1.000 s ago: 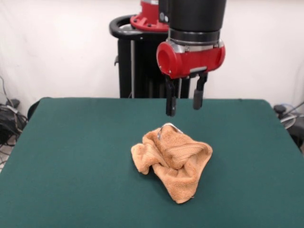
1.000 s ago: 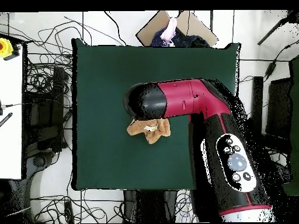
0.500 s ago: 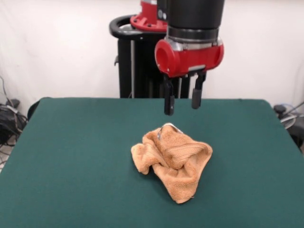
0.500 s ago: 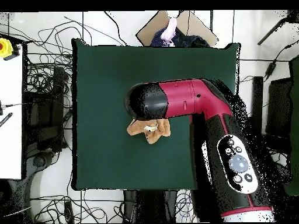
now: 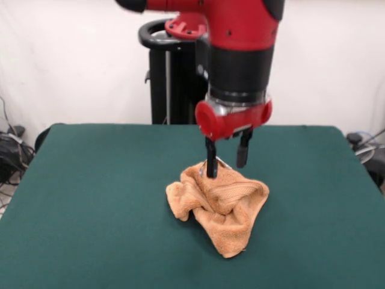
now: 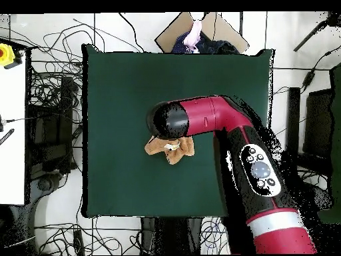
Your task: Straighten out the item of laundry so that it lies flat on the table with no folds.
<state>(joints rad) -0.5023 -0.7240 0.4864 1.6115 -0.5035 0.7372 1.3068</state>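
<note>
The big dark green felt-covered tabletop (image 5: 72, 229) fills the near part of the front view. On it, close to the middle, sits the small orange-tan fluffy towel (image 5: 219, 201). The towel is bunched up in a lumpy heap with many folds. One pointed corner hangs toward the near side, and a rounded lump sticks out to one side. A ribbed woven band (image 5: 236, 191) runs across the top of the heap. A bit of white shows at the far top edge of the towel, but it is too small to tell what it is.

Above the top of the heap is the robot's hand (image 5: 226, 161), with two thin black fingers (image 5: 211, 158) pointing straight down. The fingers are spread apart with a clear gap between them. One fingertip shows in the air in front of the far top edge of the towel. The other hangs just beside the towel. Nothing is pinched between them.

Above the fingers is a round red and black arm (image 5: 237, 72). In the overhead view the arm covers part of the towel (image 6: 174, 151), which lies near the middle of the tabletop (image 6: 120, 100).
</note>
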